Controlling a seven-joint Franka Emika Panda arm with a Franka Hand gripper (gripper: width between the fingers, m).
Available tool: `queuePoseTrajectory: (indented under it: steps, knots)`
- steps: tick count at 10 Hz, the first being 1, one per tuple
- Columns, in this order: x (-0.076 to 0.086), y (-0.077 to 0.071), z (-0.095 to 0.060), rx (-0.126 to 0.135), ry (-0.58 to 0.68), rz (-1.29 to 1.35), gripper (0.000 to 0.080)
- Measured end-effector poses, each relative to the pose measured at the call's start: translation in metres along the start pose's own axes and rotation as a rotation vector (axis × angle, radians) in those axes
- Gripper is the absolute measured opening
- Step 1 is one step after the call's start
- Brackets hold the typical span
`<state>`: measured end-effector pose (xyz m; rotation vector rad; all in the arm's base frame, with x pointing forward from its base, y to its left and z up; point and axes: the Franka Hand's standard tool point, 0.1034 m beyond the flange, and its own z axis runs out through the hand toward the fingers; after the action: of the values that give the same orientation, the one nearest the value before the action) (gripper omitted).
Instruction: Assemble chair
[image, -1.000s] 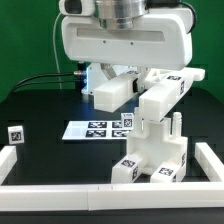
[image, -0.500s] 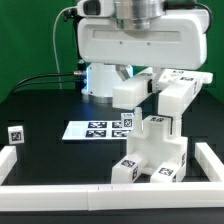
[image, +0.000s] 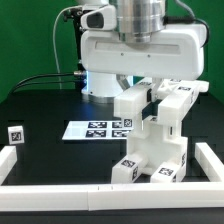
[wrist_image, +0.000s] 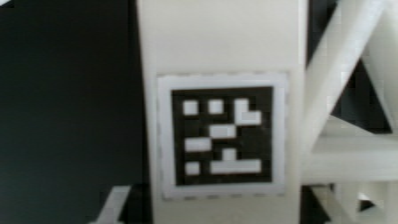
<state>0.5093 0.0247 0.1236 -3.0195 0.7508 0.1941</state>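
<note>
My gripper (image: 134, 86) is shut on a white tagged bar (image: 133, 101) of the chair kit, held a little above the table. In the wrist view the bar (wrist_image: 217, 60) runs between my gripper (wrist_image: 222, 206), its black-and-white tag facing the camera, with a finger (wrist_image: 125, 204) on either side. The partly joined chair (image: 156, 152) stands at the exterior view's right: blocky white pieces with tags low on the front. Upright pegs rise from it, and the held bar, joined to a second bar, hangs just above them. Whether they touch I cannot tell.
The marker board (image: 98, 127) lies flat behind the chair, left of it. A small tagged cube (image: 15, 133) stands at the exterior view's far left. White border rails (image: 55, 173) run along the front and both sides. The robot's base (image: 100, 80) stands at the back.
The arm has carried the bar towards the exterior view's right and slightly down, from over the marker board to above the chair's upright pegs. The grip has stayed the same.
</note>
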Motion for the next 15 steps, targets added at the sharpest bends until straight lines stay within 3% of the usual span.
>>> queuePoseTrajectory:
  steps: [4, 10, 14, 15]
  knots:
    - [0.004, -0.006, 0.004, 0.02, 0.032, 0.013, 0.0284]
    - [0.007, -0.004, 0.025, 0.005, 0.027, 0.012, 0.0284]
    - [0.013, -0.004, 0.025, 0.013, 0.043, -0.032, 0.0284]
    - [0.015, 0.0, 0.024, 0.014, 0.04, -0.035, 0.0393]
